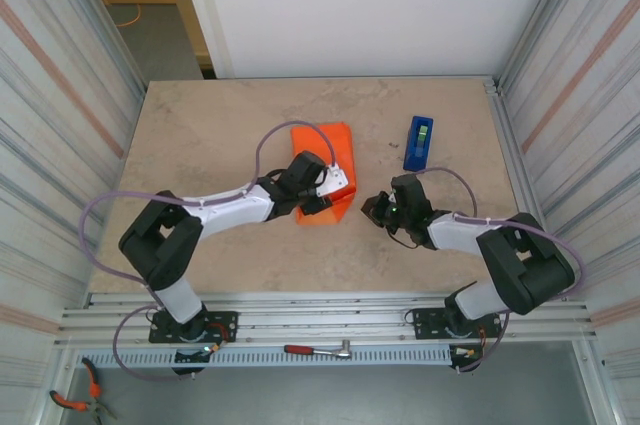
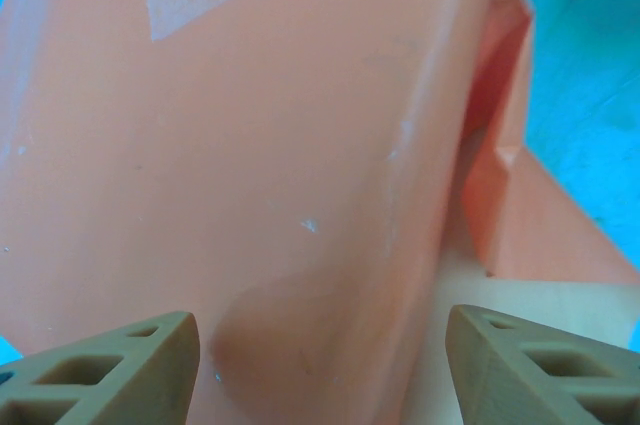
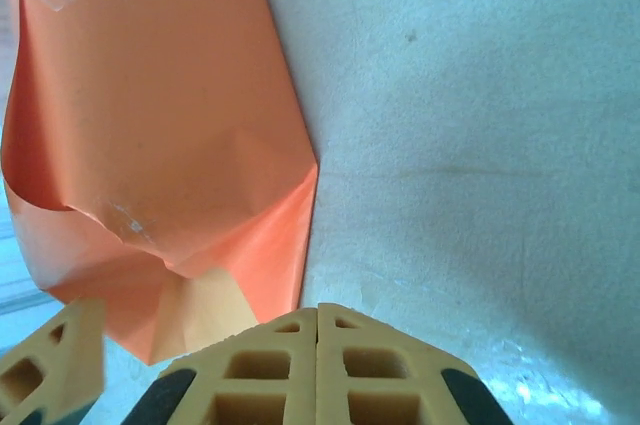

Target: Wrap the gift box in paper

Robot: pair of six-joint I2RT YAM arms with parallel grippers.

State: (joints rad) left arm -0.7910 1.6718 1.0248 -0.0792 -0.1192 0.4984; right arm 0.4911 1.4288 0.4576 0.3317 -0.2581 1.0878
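At the table's [image 1: 220, 135] centre, the top view shows the folded paper [image 1: 338, 142] with a blue dispenser [image 1: 418, 142] at its 2 o'clock. The wrist views add tape patches [image 2: 190, 0], the left end effector [image 2: 320, 340] spread open over the wrap, and the right end effector [image 3: 317, 345] pinched shut at its 4 o'clock. The box is hidden under the paper, and the beige table sits between ribbed metal walls [image 1: 45, 95].

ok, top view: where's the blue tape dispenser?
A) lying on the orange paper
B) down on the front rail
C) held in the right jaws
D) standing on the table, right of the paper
D: the tape dispenser stands on the table, apart from the paper. The right gripper sits nearer the base, its jaws shut with nothing between them.
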